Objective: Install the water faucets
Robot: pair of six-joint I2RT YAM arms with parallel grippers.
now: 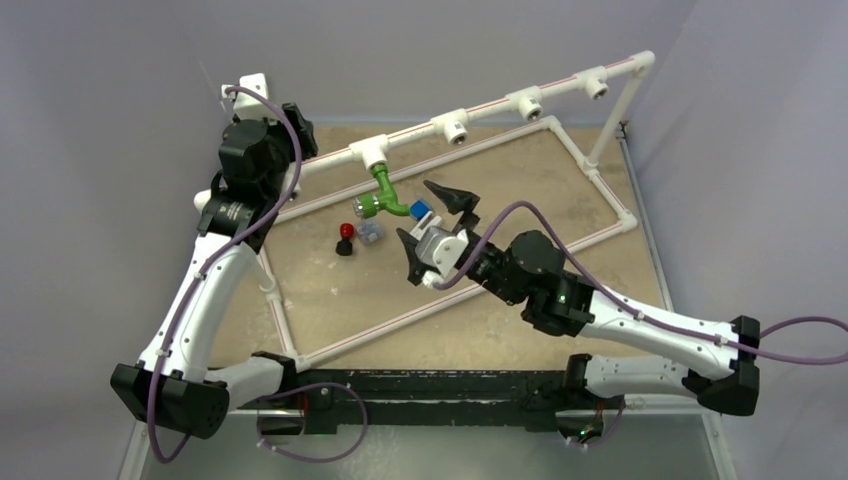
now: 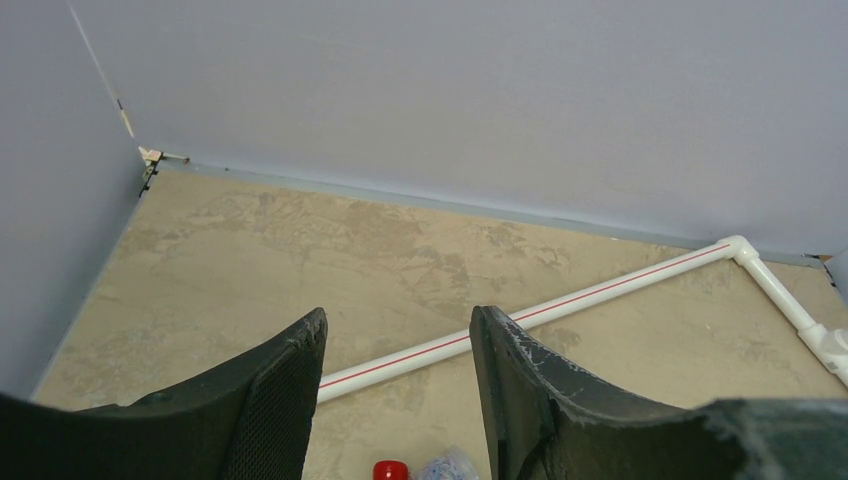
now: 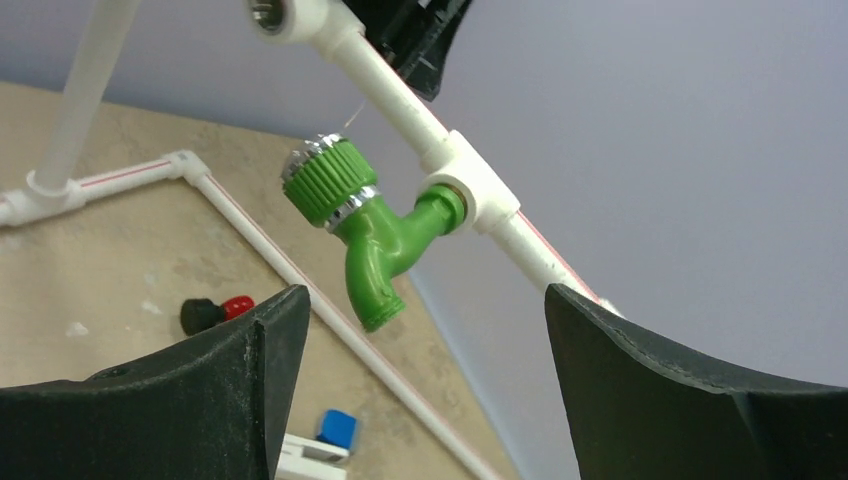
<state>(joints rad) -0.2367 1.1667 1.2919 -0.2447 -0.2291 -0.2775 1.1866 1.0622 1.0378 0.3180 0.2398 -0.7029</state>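
Observation:
The green water faucet [image 1: 382,196] hangs with its stem in a white tee [image 1: 372,152] of the raised pipe, spout pointing sideways [image 3: 375,225]. A white faucet with a blue handle [image 1: 420,211] and a black one with a red knob [image 1: 346,238] lie on the table below it. My right gripper [image 1: 432,226] stands open just in front of the green faucet, which is beyond its fingertips [image 3: 425,300] and not touched. My left gripper [image 1: 300,130] sits by the pipe's left end, open with nothing between its fingers [image 2: 398,320].
The white pipe frame [image 1: 560,130] runs round the table, with four more open tees [image 1: 455,128] on the raised bar. A small clear bag [image 1: 371,234] lies beside the black faucet. Grey walls close in at the back and sides.

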